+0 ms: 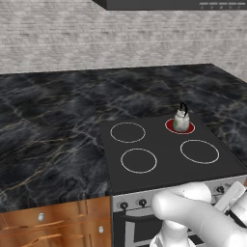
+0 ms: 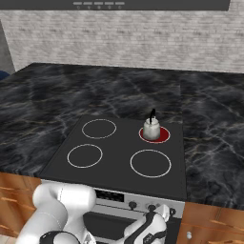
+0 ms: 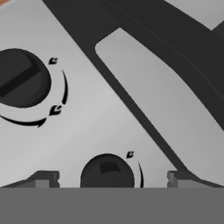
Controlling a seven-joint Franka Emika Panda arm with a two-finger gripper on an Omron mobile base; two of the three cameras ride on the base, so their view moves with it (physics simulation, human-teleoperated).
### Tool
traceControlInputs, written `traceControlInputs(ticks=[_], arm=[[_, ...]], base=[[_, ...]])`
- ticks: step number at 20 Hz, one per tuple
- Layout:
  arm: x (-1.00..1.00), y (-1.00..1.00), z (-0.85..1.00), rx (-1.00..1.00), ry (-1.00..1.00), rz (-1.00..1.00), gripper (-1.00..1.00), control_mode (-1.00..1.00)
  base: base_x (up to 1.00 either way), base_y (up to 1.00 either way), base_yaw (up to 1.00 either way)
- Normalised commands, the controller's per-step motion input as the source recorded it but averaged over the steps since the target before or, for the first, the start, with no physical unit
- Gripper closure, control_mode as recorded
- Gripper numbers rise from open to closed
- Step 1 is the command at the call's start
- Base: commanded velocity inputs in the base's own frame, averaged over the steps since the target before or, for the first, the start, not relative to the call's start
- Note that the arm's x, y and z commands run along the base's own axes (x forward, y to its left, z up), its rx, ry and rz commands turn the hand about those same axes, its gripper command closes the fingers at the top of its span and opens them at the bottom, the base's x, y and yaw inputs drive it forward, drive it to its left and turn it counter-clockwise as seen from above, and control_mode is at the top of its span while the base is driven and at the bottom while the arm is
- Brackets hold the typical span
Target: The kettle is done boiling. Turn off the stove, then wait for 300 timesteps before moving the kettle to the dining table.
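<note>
Kettle: the kettle (image 1: 181, 121) stands upright on the far right burner (image 2: 162, 136) of the stove (image 1: 164, 154); that ring glows red under it. Its thin black handle arches above the pale body. What is inside it cannot be told.

Stove: a flat black glass top with four rings. The other three rings (image 1: 138, 160) are plain white outlines with nothing on them. A steel front panel (image 2: 143, 202) runs along the near edge and carries small black knobs.

Hand: the hand (image 3: 111, 179) sits low in front of the steel panel, at its right end. In the hand view its two fingertips (image 3: 43, 179) stand far apart, one on each side of a small black knob (image 3: 108, 171); they grip nothing. Whether they touch the panel cannot be told.

Second knob: a larger-looking black knob (image 3: 22, 78) lies up and to the left in the hand view, with flame marks and an arc printed beside it.

Table: the dark marble table (image 1: 53, 125) surrounds the stove on both sides and behind, up to a pale brick wall (image 1: 96, 38).

Other things: a dark hood (image 2: 143, 5) hangs over the stove. Orange-brown drawers (image 1: 58, 224) sit below the table, to the left of the stove.

Between hand and kettle: the whole cooktop; the kettle is well apart from the hand.
</note>
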Motion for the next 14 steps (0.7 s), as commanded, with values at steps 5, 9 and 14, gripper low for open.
traceControlInputs(ticks=[5, 9, 14], arm=[[0.12, 0.00, -0.01, 0.00, 0.00, 0.00, -1.00, -1.00], [0.17, 0.09, -0.01, 0.00, 0.00, 0.00, 1.00, -1.00], [0.10, 0.02, 0.00, 0.00, 0.00, 0.00, 1.00, -1.00]], base=[[0.00, 0.00, 0.00], [0.00, 0.00, 0.00], [0.00, 0.00, 0.00]])
